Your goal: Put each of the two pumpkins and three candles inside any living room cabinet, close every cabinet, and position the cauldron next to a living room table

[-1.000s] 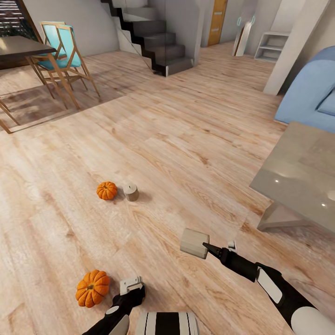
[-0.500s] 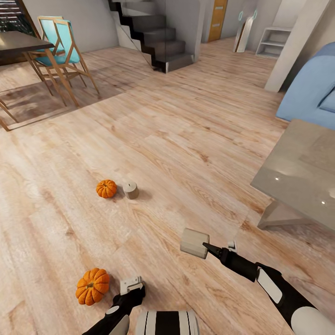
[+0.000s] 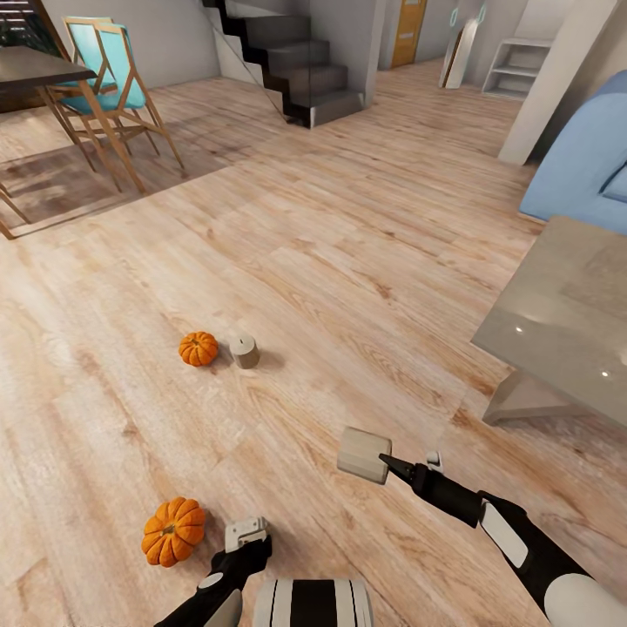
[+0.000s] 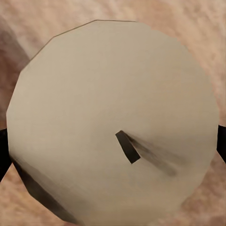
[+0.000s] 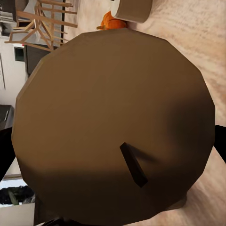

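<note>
- Two small orange ribbed pumpkins lie on the pale wood-plank floor (image 3: 331, 252): the near pumpkin (image 3: 173, 530) just beside the left gripper (image 3: 245, 533), the far pumpkin (image 3: 198, 347) farther out on the planks.
- Beside the far pumpkin, close but apart, stands a stubby beige-grey floor candle (image 3: 245, 351), upright, tiny wick on top.
- Left arm, black and white, reaches low from the robot's trunk; its gripper is pinched on a pale faceted left-hand candle (image 4: 113, 122), whose flat top and dark slanted wick (image 4: 128, 146) show in the left wrist view, black fingers (image 4: 4, 150) at either edge.
- Right arm, black with white panels, stretches forward and to the left, away from the glossy grey-beige coffee table (image 3: 557, 322); the right gripper (image 3: 385, 464) clamps a blocky beige right-hand candle (image 3: 363, 454), held above the floor.
- Right wrist view: that candle's top looks brown in shade, many-sided, short wick (image 5: 133, 164); beyond it, the floor candle and far pumpkin.
- Coffee table sits well apart from both pumpkins, on a slanted grey slab leg (image 3: 522, 402).
- Past the far pumpkin: turquoise wooden-framed chairs (image 3: 100, 74), dark staircase (image 3: 296, 61).
</note>
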Controlling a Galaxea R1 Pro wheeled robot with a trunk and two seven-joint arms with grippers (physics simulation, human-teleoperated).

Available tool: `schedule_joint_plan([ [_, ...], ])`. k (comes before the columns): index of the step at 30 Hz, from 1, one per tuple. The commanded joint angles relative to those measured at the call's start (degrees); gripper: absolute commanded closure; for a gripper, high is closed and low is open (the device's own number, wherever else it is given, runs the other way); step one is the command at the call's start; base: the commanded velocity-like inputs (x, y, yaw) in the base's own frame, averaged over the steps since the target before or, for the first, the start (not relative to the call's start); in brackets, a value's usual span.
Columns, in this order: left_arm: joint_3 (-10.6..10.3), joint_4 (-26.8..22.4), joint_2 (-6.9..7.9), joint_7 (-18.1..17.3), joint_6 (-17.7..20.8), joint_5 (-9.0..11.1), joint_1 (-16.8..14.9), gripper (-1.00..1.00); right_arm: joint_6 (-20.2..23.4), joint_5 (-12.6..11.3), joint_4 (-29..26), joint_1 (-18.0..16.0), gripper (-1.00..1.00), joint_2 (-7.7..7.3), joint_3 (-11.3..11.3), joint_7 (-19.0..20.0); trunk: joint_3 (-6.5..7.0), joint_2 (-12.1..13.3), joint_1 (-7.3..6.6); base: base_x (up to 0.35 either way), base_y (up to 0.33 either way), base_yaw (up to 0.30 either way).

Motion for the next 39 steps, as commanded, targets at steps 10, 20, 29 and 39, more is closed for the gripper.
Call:
schedule_joint_plan([
  [10, -0.09, -0.01, 0.06, 0.46, -1.14, 0.64, -0.05, 1.0, 0.82, -0.84, 0.02, -0.04, 1.0, -0.03, 0.27, 0.23, -0.04, -0.01, -0.01, 0.0, 0.0, 0.0],
  [20, 0.02, -0.01, 0.11, 0.36, -1.26, 0.64, -0.05, 1.0, 0.84, -0.84, 0.02, -0.04, 1.0, -0.01, 0.27, 0.23, -0.04, -0.01, -0.01, 0.0, 0.0, 0.0],
  [29, 0.02, -0.01, 0.14, -0.07, -1.26, 0.64, -0.05, 1.0, 0.83, -0.84, 0.04, -0.04, 1.0, 0.13, 0.27, 0.23, -0.04, -0.01, -0.01, 0.0, 0.0, 0.0],
  [39, -0.13, -0.01, 0.14, -0.16, -1.18, 0.74, -0.05, 1.0, 0.83, -0.84, 0.03, -0.04, 1.0, 0.06, 0.23, 0.23, 1.51, 0.08, -0.19, 0.0, 0.0, 0.0],
])
